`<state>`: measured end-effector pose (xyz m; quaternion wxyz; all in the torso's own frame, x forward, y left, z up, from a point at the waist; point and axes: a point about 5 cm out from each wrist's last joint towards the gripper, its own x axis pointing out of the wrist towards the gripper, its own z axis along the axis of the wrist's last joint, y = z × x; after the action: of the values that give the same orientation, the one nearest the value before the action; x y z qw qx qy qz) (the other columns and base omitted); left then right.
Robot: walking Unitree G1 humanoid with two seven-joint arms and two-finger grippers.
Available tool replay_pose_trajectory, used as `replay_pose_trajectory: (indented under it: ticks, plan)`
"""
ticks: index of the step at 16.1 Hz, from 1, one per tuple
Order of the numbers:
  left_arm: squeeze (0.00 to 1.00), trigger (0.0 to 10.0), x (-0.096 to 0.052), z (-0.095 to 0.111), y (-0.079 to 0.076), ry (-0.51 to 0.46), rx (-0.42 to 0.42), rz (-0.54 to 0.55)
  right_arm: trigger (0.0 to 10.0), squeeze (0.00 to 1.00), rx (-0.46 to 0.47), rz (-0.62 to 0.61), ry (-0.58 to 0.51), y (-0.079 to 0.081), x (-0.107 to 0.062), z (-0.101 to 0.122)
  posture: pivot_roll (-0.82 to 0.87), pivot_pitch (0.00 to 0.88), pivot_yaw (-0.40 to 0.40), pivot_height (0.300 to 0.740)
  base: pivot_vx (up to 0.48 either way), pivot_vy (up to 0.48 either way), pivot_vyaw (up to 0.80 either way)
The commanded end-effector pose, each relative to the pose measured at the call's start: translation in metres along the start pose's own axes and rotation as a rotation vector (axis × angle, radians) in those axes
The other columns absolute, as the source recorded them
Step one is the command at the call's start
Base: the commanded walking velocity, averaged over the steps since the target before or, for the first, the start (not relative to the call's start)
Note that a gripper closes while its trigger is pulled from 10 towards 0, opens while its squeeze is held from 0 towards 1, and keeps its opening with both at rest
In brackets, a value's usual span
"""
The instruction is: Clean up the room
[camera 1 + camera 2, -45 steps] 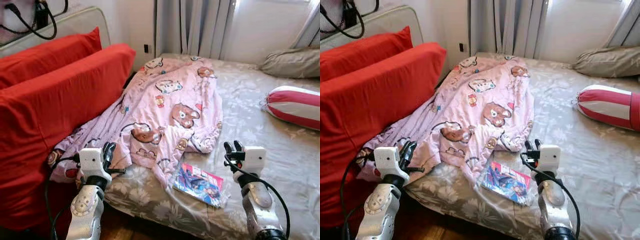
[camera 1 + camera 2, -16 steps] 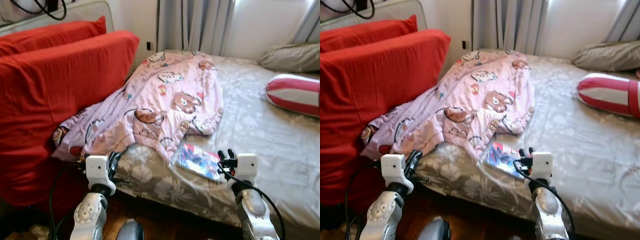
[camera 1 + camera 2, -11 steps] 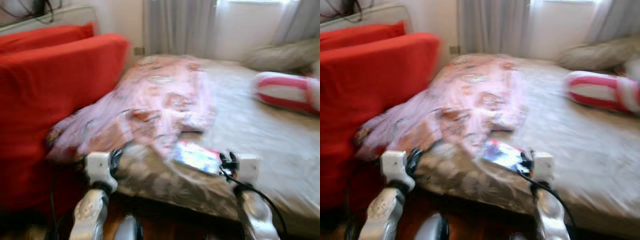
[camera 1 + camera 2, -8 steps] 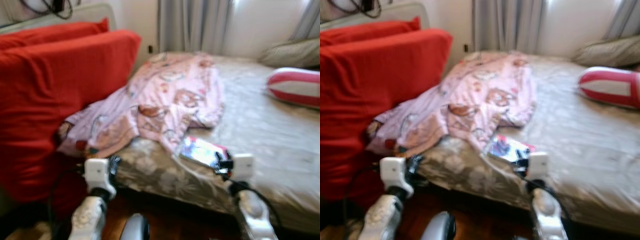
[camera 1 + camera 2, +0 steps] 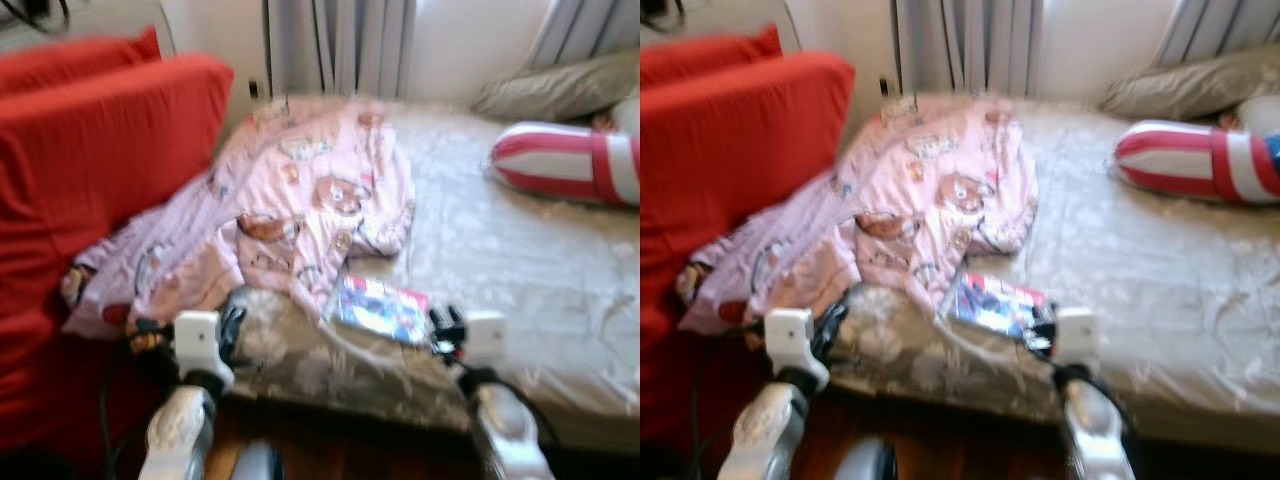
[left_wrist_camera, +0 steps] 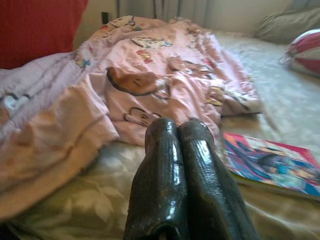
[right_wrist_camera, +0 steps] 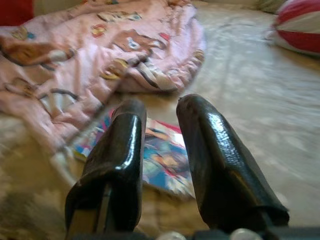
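The right gripper [image 7: 159, 150], slightly parted and empty, lines up on the glossy colourful comic book [image 5: 379, 308] at lower centre, likely to grasp it; left gripper [image 6: 182, 145] closed.

A bed [image 5: 520, 250] with a grey flowered sheet fills the middle and right of the frame. Grey curtains [image 5: 340, 45] hang at the top centre against a pale wall [image 5: 470, 40], with daylight coming through at the upper right. Dark wooden floor [image 5: 970, 450] shows along the bottom edge. The head views are blurred.
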<state>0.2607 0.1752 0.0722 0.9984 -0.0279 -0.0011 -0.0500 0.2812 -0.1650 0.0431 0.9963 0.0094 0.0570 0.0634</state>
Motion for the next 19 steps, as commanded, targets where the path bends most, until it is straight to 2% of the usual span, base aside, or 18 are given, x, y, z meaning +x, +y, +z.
replay_pose_trajectory:
  ticks: [1,5,9,12,17,18,19]
  plan:
    - [0.00,10.0,0.005,0.005,-0.007,-0.018,-0.017,-0.022,10.0,0.00,-0.003,-0.020,0.003,-0.009,-0.002,0.001,0.02,0.000,0.003,0.631,0.352,0.000,0.00]
    - [0.00,10.0,0.005,0.005,-0.006,-0.017,-0.015,-0.022,10.0,0.00,-0.025,-0.006,0.013,-0.008,-0.002,0.000,0.02,0.000,0.004,0.631,0.355,0.000,0.00]
    - [0.00,10.0,0.006,0.006,-0.006,-0.021,-0.013,-0.022,10.0,0.00,-0.016,0.005,0.035,-0.007,-0.003,-0.004,0.02,0.000,0.004,0.631,0.359,0.000,0.57]
    - [0.00,10.0,0.006,0.005,-0.007,-0.021,-0.016,-0.026,10.0,0.00,-0.010,-0.041,0.069,-0.013,-0.001,-0.009,0.02,0.000,0.005,0.631,0.000,0.000,0.00]
    - [0.00,10.0,0.006,0.005,-0.007,-0.019,-0.016,-0.031,10.0,0.00,0.053,-0.133,0.133,-0.021,0.001,-0.018,0.02,0.000,0.004,0.631,0.000,0.000,0.00]
    - [0.00,10.0,0.006,0.005,-0.007,-0.016,-0.015,-0.032,10.0,1.00,0.105,-0.153,0.165,-0.023,0.001,-0.024,0.03,0.000,0.004,0.631,0.000,0.000,0.00]
    - [0.00,10.0,0.006,0.005,-0.008,-0.016,-0.015,-0.033,10.0,1.00,0.119,-0.178,0.198,-0.026,0.001,-0.029,0.03,0.000,0.004,0.631,0.000,0.000,0.00]
